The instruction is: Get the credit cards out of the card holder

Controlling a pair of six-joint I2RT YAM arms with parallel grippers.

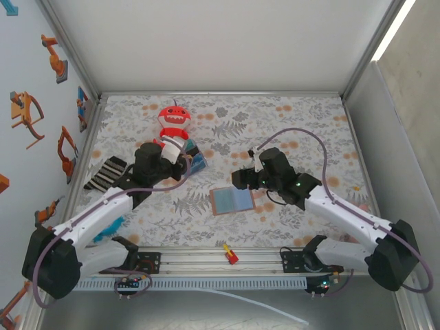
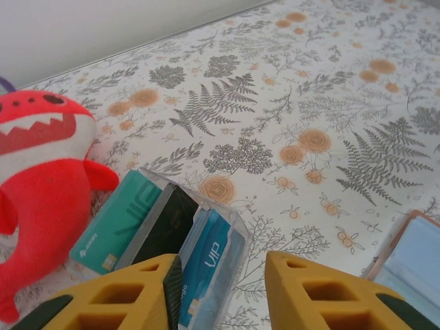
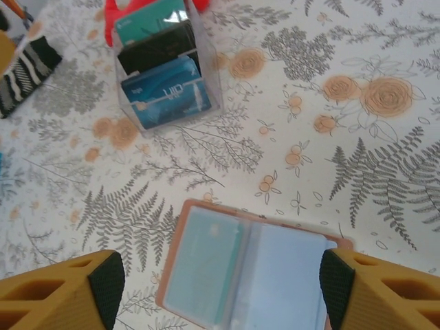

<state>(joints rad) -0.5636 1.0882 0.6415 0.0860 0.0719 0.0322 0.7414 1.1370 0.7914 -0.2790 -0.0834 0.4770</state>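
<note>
Noted right gripper (image 3: 220,289) spread wide above open card holder (image 3: 275,271), left gripper (image 2: 223,289) parted, empty, beside cards (image 2: 148,220) in clear box (image 2: 237,237).

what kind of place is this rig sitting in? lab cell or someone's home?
Most likely a lab data-collection cell, not a home: an aluminium frame with plain white panels boxes in the workspace, cartoon robot-arm stickers sit on one side, and a floral cloth is laid as the work surface.
</note>
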